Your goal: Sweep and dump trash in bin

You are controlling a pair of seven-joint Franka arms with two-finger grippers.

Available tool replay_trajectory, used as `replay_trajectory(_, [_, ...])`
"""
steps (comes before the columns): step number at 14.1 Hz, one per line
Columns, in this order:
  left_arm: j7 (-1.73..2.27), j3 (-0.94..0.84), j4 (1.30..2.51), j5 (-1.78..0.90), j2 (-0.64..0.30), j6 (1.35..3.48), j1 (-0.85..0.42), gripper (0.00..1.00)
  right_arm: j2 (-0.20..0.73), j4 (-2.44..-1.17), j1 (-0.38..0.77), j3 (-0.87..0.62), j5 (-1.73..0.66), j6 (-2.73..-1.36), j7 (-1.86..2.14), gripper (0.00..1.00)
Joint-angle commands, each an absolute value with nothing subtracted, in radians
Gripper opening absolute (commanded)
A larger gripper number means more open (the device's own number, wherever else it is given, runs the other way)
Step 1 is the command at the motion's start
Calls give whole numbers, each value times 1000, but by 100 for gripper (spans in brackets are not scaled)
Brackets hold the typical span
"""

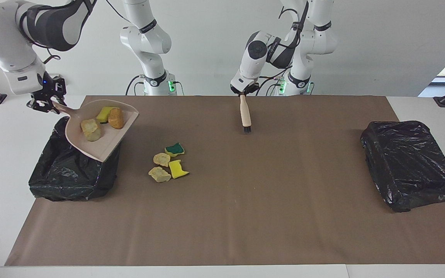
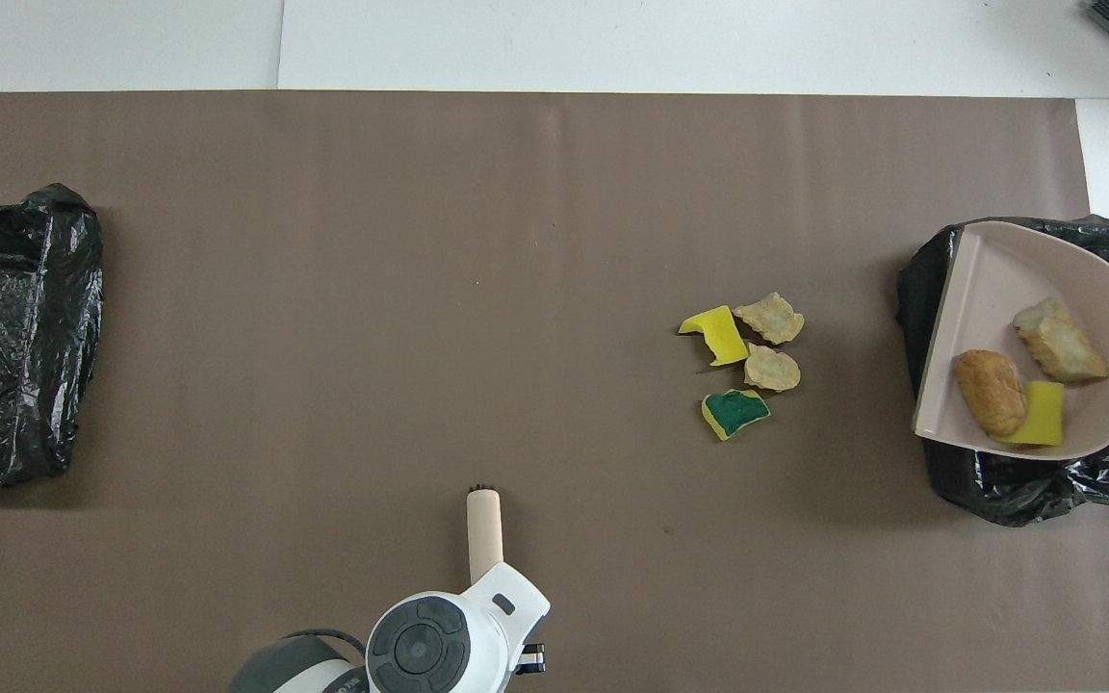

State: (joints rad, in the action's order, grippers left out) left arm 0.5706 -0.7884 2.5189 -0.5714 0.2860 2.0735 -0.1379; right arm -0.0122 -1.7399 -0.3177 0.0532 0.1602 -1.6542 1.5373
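**Three scraps in the lifted dustpan, four on the mat**

Two grippers are both clenched on tools. The right gripper (image 1: pixel 45 101) grasps the handle of the pale pink plastic dustpan (image 1: pixel 108 143), held up in the air over the black-bagged bin (image 1: pixel 58 173) at the right arm's end of the table. The pan tilts, its open lip hanging lower over the bin's mouth. Three pieces of trash ride in it: a tan bread-like chunk (image 1: pixel 90 129), a golden-brown bread-like chunk (image 1: pixel 116 118) and a yellow sponge piece (image 1: pixel 105 114) touching the golden-brown one. From overhead the pan covers most of the bin's opening.

The left gripper (image 1: pixel 242 92) is shut on the beige-handled brush (image 1: pixel 245 114), which is held nearly flat with its dark bristles (image 1: pixel 247 130) close over the brown paper mat (image 1: pixel 245 216), near the robots' edge.

Four more scraps lie in a loose cluster on the mat, between the brush and the bin under the dustpan: a green-topped yellow sponge piece (image 1: pixel 174 149) nearest the robots, a tan chunk (image 1: pixel 161 159) just beside it, a plain yellow sponge piece (image 1: pixel 178 169) and another tan chunk (image 1: pixel 159 174) farthest from the robots.

A second black-bagged bin (image 1: pixel 410 164) sits at the left arm's end of the table, well apart from everything else.
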Motion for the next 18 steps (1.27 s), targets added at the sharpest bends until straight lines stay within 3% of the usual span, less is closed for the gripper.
replay_trajectory(1, [575, -787, 2540, -597, 275, 2112, -152, 0, 31, -1665, -373, 46, 248, -1672, 1624, 0])
replay_trajectory(2, [574, -787, 2540, -597, 275, 2112, -152, 0, 35, -1660, -386, 46, 291, -1719, 1656, 0])
replay_trajectory(3, [574, -787, 2542, -597, 273, 2112, -152, 12, 35, -1661, -397, 48, 354, -1783, 1681, 0])
replay_trajectory(5, [571, -787, 2542, -597, 267, 2112, -149, 13, 34, -1674, -402, 49, 470, -1842, 1692, 0])
replay_trajectory(6, [566, -787, 2539, -597, 259, 2112, -146, 33, 38, -1689, -402, 49, 516, -1894, 1689, 0])
replay_trajectory(7, [560, -784, 2527, -597, 235, 2114, -141, 83, 41, -1713, -402, 51, 538, -1942, 1684, 0])
replay_trajectory(8, [546, -782, 2514, -595, 220, 2124, -138, 100, 47, -1738, -402, 51, 560, -1978, 1683, 0])
replay_trajectory(14, [446, -772, 2436, -585, 204, 2103, -69, 100, 58, -1776, -388, 49, 813, -2075, 1638, 0])
replay_trajectory(18, [448, -617, 2233, -453, 210, 1956, -52, 100, 66, -1779, -373, 48, 899, -2105, 1632, 0])
